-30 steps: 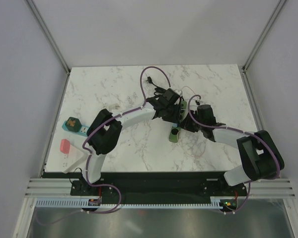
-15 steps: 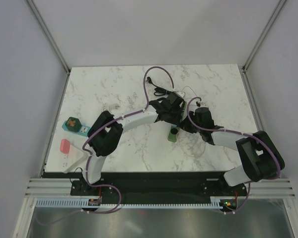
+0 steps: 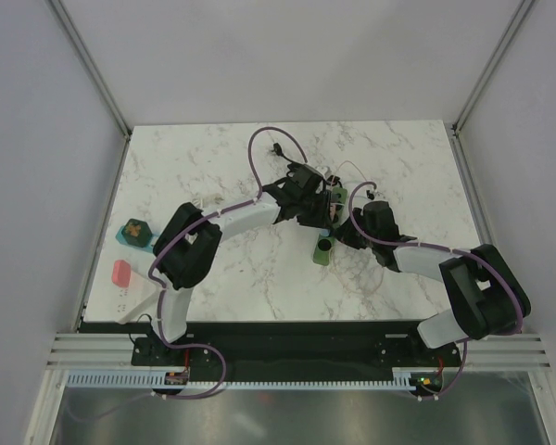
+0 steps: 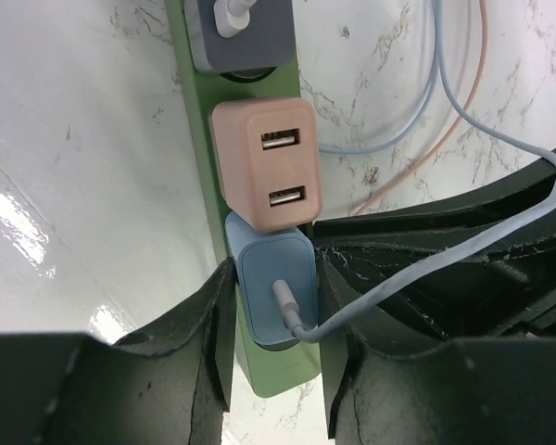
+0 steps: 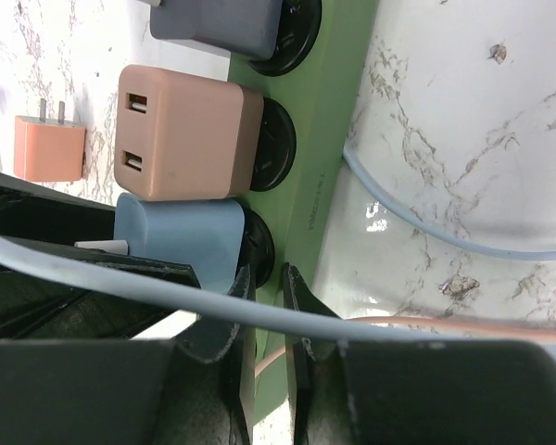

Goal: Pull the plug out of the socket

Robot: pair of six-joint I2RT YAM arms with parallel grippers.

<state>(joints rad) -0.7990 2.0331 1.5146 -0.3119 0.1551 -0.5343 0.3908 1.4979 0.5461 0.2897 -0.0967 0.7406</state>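
A green power strip [image 4: 195, 167] lies on the marble table and shows in the top view [image 3: 323, 252]. It carries a grey plug [image 4: 236, 32], a pink USB charger [image 4: 269, 162] and a blue charger plug [image 4: 276, 278] with a pale blue cable. My left gripper [image 4: 273, 320] is shut on the blue plug, one finger [image 4: 208, 324] on each side. In the right wrist view the blue plug [image 5: 176, 236] still sits against its black socket. My right gripper [image 5: 269, 287] is clamped on the strip's edge [image 5: 324, 185] beside that socket.
A loose orange plug [image 5: 48, 146] lies beside the strip. Blue and pink cables [image 4: 417, 120] trail over the table to the right. A teal adapter [image 3: 134, 232] and a white strip with a pink plug [image 3: 122, 273] sit at the table's left edge.
My left arm has swung its wrist back and to the left, and its purple cable loop has shifted. The right arm has stayed by the strip.
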